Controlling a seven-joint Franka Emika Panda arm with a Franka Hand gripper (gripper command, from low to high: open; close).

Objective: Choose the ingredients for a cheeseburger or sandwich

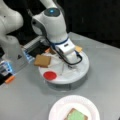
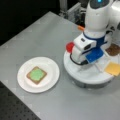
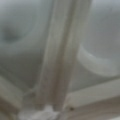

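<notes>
- Over the round white tray point(image 1: 75, 75), we are seeing the gripper point(image 2: 81, 60) hanging low; we cannot tell how far its jaws are parted or whether anything is held.
- At the tray's 9 o'clock in a front view, a toast square point(image 1: 42, 60) is lying, with a red disc point(image 1: 50, 75) at 7 o'clock.
- On the paper plate point(image 2: 51, 68), toast topped with green leaf point(image 2: 36, 74) is sitting.
- At the tray's 1 o'clock, a yellow square point(image 2: 113, 68) is resting.

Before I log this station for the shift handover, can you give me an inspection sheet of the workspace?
Surface: grey table, bare parts clean.
Job's things: toast with green leaf on paper plate; second toast, red disc, yellow square, brown disc on round tray.
Clutter: orange piece at table edge.
Pincer: low over tray centre, tips hidden.
Cables: black cable on wrist.
Surroundings: dark backdrop.
</notes>
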